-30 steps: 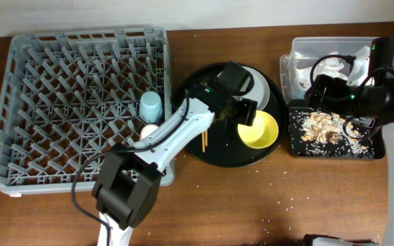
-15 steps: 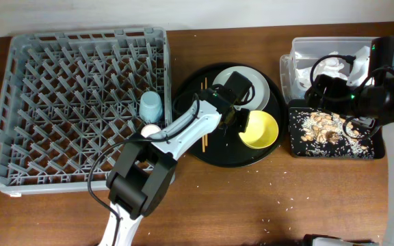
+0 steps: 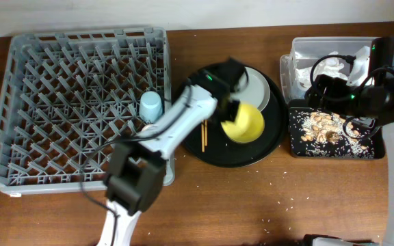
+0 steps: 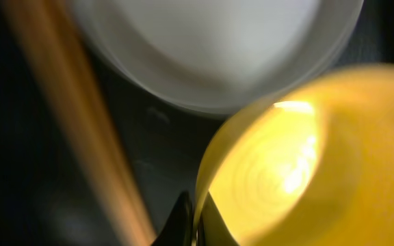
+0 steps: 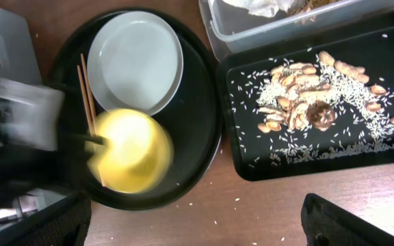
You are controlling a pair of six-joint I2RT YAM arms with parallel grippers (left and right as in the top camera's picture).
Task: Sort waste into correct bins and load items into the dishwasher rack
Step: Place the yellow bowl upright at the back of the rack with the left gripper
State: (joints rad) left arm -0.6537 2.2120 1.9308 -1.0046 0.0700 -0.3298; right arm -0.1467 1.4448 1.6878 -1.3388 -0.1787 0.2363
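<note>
Left tool, clamped on yellow bowl

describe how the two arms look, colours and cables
Both arms have white links and black joint housings. The left arm carries a thin black cable and a green light near the wrist. The right arm has looping black cables, a green light and black fingers.

- A dark brown wooden worktop fills nearly the whole overhead frame, its grain running left to right.
- A pale strip, wall or floor unclear, borders the top edge.
- Light is even; shadows are soft.
</note>
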